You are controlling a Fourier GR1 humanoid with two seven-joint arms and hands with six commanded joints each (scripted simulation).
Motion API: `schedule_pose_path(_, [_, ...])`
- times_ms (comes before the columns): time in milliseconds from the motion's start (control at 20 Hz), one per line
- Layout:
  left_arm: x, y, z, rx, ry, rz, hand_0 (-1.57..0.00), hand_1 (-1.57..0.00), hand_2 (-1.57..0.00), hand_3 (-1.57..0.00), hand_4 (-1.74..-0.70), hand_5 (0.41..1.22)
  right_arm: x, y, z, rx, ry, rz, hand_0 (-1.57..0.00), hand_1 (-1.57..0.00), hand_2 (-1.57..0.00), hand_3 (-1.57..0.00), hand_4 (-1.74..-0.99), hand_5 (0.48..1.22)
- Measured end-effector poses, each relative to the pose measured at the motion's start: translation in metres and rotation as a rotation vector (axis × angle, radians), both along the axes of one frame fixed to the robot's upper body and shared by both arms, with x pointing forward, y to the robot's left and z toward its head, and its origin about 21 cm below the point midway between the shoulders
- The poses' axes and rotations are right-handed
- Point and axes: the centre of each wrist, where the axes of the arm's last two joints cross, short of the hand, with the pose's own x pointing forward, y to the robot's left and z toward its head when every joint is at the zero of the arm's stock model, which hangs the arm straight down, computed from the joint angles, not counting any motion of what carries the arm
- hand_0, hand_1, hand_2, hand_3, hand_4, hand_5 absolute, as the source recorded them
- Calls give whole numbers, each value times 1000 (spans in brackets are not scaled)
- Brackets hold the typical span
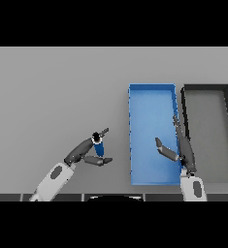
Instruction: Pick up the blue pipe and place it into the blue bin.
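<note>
Blue pipe [99, 147]: between left hand's open fingers, not yet gripped, at nine o'clock of blue bin [152, 94], apart from it. Right hand [176, 147]: fingers relaxed, empty, over bin. Step: reaching around pipe to grasp it. Next: close left hand on pipe, then lift it. Black bin [205, 87]: beyond.

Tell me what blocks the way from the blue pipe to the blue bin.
Nothing on the table does. The blue pipe, at the open left hand, has bare table before the blue bin; only the right hand hangs over the bin.
</note>
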Motion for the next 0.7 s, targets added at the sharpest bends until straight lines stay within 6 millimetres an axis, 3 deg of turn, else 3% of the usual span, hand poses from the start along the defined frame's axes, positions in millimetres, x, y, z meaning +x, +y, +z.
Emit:
schedule_pose_path(100, [2,-9,-1,-49,7,-2,1,-41,-151,-121,-1186,550,-3,0,-3,4,1,11,1,1,1,1,-1213,655])
schedule_pose_path(150, [3,-11,0,-85,18,8,-10,-156,-308,-276,-1243,613,-4,2,-6,3,-3,6,1,1,1,1,-1217,655])
schedule_pose_path(200, [3,-14,-2,-114,27,11,-125,-319,-485,-535,-1281,735,-3,-1,-5,8,-7,6,1,1,1,1,-1220,656])
schedule_pose_path(300, [2,-19,-4,-166,44,24,-602,-752,-865,-908,-1439,910,0,2,-5,9,1,8,1,1,1,1,-1219,657])
schedule_pose_path(450, [-2,-24,-4,-182,37,0,-1075,-1151,-1210,-1194,-1580,1062,1,-1,-5,13,3,11,1,1,1,1,-1233,660])
schedule_pose_path(700, [-8,-32,2,-194,-35,-9,-1408,-1434,-1453,-1448,-1492,1169,3,7,-3,46,18,20,1,1,1,1,-1220,635])
